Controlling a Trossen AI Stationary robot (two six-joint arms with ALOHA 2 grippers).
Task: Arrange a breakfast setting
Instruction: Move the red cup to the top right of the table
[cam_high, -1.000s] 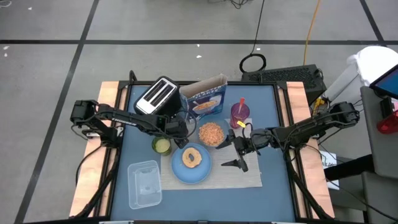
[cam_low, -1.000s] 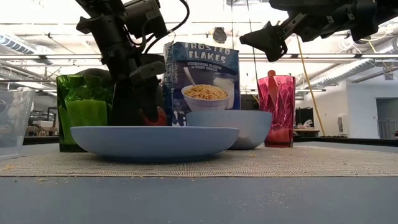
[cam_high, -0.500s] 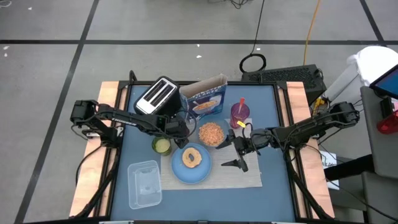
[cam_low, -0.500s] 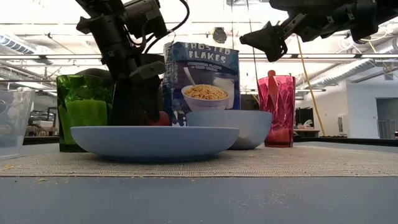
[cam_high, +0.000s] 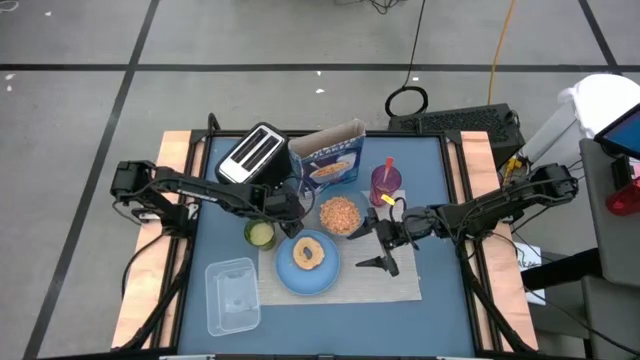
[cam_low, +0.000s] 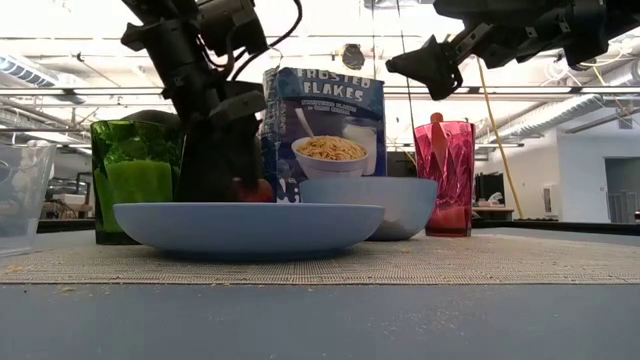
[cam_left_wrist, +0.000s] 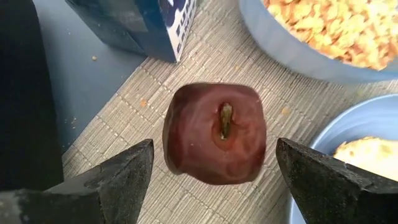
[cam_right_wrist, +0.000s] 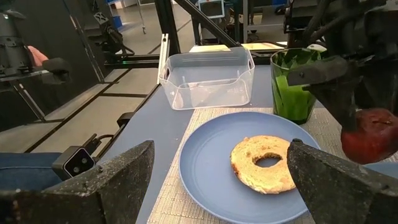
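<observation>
The small dark-red fruit (cam_left_wrist: 214, 134) sits on the beige placemat (cam_high: 400, 285), stem up, between the cereal box (cam_high: 328, 160), the blue bowl of cereal (cam_high: 340, 214) and the light-blue plate (cam_high: 290, 275), which holds a bagel. My left gripper (cam_left_wrist: 214, 149) is open above the fruit, one finger on either side with a small gap at each. The arm hides the fruit in the high view. My right gripper (cam_high: 376, 247) is open and empty above the placemat, to the right of the plate. The purple cup (cam_high: 386, 182) holds the red-handled spoon (cam_high: 389, 165).
A toaster (cam_high: 252, 154) stands at the far left beside the cereal box. A green cup (cam_high: 260, 234) stands left of the plate. A clear plastic container (cam_high: 232, 295) sits at the near left. The placemat's near right part is bare.
In the low view my left gripper has opened a little wider. More of the fruit shows below it, resting where it was.
</observation>
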